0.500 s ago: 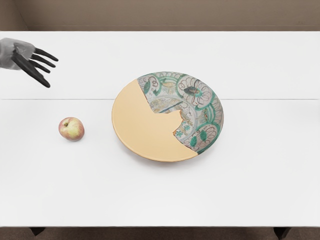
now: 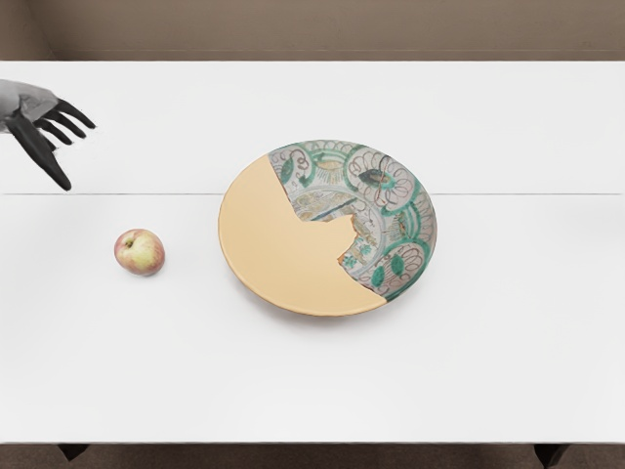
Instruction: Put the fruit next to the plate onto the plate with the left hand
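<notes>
I see the apple (image 2: 140, 251) sitting on the white table (image 2: 488, 371), to the left of the plate (image 2: 283, 254). It is near the plate but not touching it, and a strip of bare table lies between them. The apple is red and yellow, and its stem dip shows on top. It is in the same spot as half a second ago: on the table, not on the plate.

The plate has not moved either. It is big, round and shallow, and it sits near the middle of the table. Its left part is plain orange-yellow. Its right part has green flowers and curls painted on it. The line between the two parts is jagged. All I see inside the plate is its own colours.

My left hand (image 2: 39, 122) is up by the left edge of the picture, farther back than the apple and well apart from it. It has slid back toward that edge since the earlier picture, so less of it shows. Its dark fingers (image 2: 73, 115) are spread out and it holds nothing. One of them now hangs lower, pointing down and to the right. The hand touches neither the apple nor the plate.
</notes>
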Controlling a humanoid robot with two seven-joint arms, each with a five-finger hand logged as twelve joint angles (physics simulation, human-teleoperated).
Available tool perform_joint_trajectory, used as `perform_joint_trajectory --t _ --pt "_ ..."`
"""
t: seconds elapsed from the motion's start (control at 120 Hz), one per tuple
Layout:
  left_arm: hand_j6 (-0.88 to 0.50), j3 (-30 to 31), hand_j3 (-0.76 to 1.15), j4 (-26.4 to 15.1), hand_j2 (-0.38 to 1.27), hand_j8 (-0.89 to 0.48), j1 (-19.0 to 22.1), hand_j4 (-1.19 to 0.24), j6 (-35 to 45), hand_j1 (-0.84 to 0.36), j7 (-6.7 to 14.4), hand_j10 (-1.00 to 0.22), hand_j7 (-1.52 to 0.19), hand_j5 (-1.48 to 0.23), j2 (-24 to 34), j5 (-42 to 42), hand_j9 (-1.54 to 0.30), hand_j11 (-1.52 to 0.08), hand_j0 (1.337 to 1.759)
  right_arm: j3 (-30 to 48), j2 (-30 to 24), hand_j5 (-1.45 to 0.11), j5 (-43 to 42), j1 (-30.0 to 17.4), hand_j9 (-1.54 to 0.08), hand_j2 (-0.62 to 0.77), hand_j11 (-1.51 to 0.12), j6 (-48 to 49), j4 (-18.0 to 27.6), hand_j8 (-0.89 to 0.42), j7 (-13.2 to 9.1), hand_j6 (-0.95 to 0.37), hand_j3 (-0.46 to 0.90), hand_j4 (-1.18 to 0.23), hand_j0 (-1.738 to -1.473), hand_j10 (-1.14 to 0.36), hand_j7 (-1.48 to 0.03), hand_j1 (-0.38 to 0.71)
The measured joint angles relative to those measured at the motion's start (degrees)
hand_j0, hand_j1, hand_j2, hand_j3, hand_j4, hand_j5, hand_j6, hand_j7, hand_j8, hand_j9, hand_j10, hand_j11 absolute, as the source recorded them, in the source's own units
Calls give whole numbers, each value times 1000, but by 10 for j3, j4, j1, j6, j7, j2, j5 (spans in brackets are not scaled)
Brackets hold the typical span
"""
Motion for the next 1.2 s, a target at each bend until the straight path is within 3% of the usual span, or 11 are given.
perform_joint_trajectory --t 0.125,0.217,0.283,0.367,0.55,0.708,1.2 --pt "-253 113 0 -166 51 -253 -35 -253 215 49 -2 -252 -326 -326 4 9 -326 -326 1658 0 0 -43 0 0 -43 -7 -43 0 0 -33 0 -33 0 -33 -1658 -33 -43 -310" --pt "-255 182 0 -264 52 -255 -50 -255 341 48 -2 -254 -328 -328 4 10 -328 -327 1658 0 0 -43 0 0 -43 -7 -43 0 0 -33 0 -33 0 -33 -1658 -33 -43 -310" --pt "-256 214 0 -313 52 -256 -51 -255 381 48 0 -255 -329 -329 4 9 -328 -328 1658 0 0 -43 0 0 -43 -7 -43 0 0 -33 0 -33 0 -33 -1658 -33 -43 -310" --pt "-257 236 0 -346 53 -257 -51 -256 397 47 2 -256 -329 -329 -1 8 -329 -329 1658 0 0 -43 0 0 -43 -7 -43 0 0 -33 0 -33 0 -33 -1658 -33 -43 -310" --pt "-257 266 0 -367 53 -257 -50 -257 417 46 2 -256 -331 -331 -17 7 -330 -330 1658 0 0 -43 0 0 -43 -7 -43 0 0 -33 0 -33 0 -33 -1658 -33 -43 -310" --pt "-269 282 0 -350 55 -269 -46 -268 466 32 -1 -268 -346 -346 -39 11 -346 -345 1658 0 0 -43 0 0 -43 -7 -43 0 0 -33 0 -33 0 -33 -1658 -33 -43 -310" --pt "-316 314 0 -326 65 -316 -37 -316 511 -27 -2 -316 -409 -409 -95 13 -409 -409 1658 0 0 -43 0 0 -43 -7 -43 0 0 -33 0 -33 0 -33 -1658 -33 -43 -310"
